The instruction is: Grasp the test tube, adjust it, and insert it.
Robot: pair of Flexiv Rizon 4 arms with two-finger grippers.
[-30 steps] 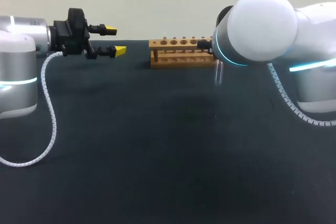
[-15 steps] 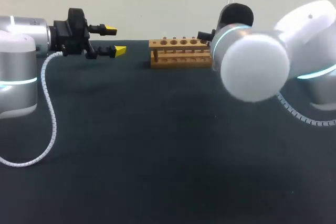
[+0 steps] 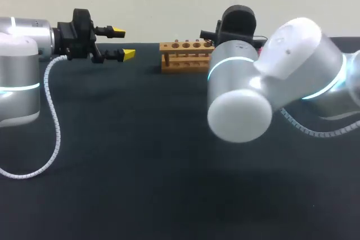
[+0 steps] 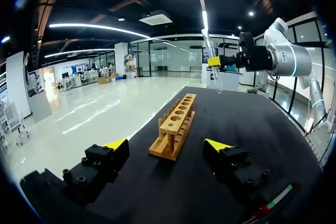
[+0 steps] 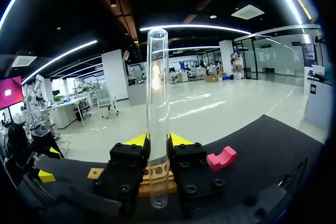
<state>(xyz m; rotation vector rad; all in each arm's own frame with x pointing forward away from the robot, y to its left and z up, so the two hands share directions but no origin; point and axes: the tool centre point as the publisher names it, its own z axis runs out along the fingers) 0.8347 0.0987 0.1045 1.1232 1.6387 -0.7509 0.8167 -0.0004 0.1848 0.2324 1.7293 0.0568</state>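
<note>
Clamping the clear test tube (image 5: 157,103) from both sides, the right tool (image 5: 157,141) has its two yellow-tipped fingers drawn in close against the glass. They grip the tube on its lower part. The rounded end pokes down below the finger blocks, and the long open-mouthed end stands up above the tips, crosswise to the fingers.

Just behind the fingers lies the wooden rack (image 5: 95,173) on the dark table (image 3: 140,167), with part of it showing in the gap under the tube. From the left wrist view, the tube is up in the air beyond the far end of the rack, slightly tilted. It is clear of the rack's holes and touches neither rack nor table.

A pink block (image 5: 221,158) sits on the table near the rack, off the end where the right arm (image 3: 264,82) comes in. In the head view that arm's thick grey joints stand in front of the same end of the rack, hiding the right tool's fingers and the tube.

Off the rack's other end hovers the left tool (image 3: 124,43), its fingers spread wide with nothing between them. It points along the length of the rack, well apart from it, so the row of holes runs straight away from it.
</note>
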